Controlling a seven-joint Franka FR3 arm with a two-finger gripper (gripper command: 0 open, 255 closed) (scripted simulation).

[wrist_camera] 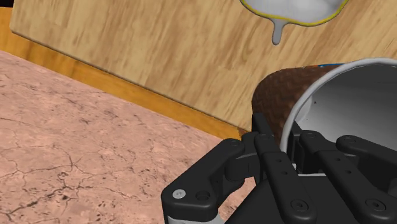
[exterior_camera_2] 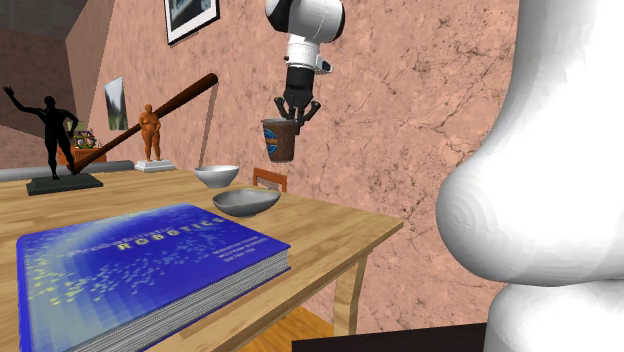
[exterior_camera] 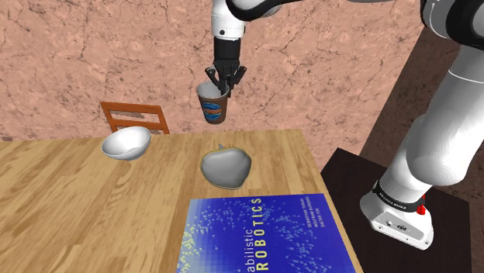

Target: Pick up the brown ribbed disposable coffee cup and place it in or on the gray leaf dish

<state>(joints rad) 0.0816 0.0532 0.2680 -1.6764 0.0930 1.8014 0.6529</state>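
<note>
The brown ribbed coffee cup (exterior_camera: pixel 212 105) (exterior_camera_2: pixel 279 142) (wrist_camera: pixel 277 97), white inside with a blue mark on its side, hangs in the air above the far edge of the wooden table (exterior_camera: pixel 70 202). My gripper (exterior_camera: pixel 219 83) (exterior_camera_2: pixel 296 112) (wrist_camera: pixel 287 136) is shut on the cup's rim, one finger inside and one outside. The gray leaf dish (exterior_camera: pixel 226 166) (exterior_camera_2: pixel 246 201) (wrist_camera: pixel 292 9) rests on the table below the cup and nearer the stand. Its short stem points toward the far table edge.
A white bowl (exterior_camera: pixel 126 143) (exterior_camera_2: pixel 216 176) sits left of the dish in the shoulder view. A large blue book (exterior_camera: pixel 264 236) (exterior_camera_2: pixel 130 265) lies near the front edge. A wooden chair back (exterior_camera: pixel 136 116) stands behind the table. Two figurines (exterior_camera_2: pixel 50 130) (exterior_camera_2: pixel 150 130) stand farther off.
</note>
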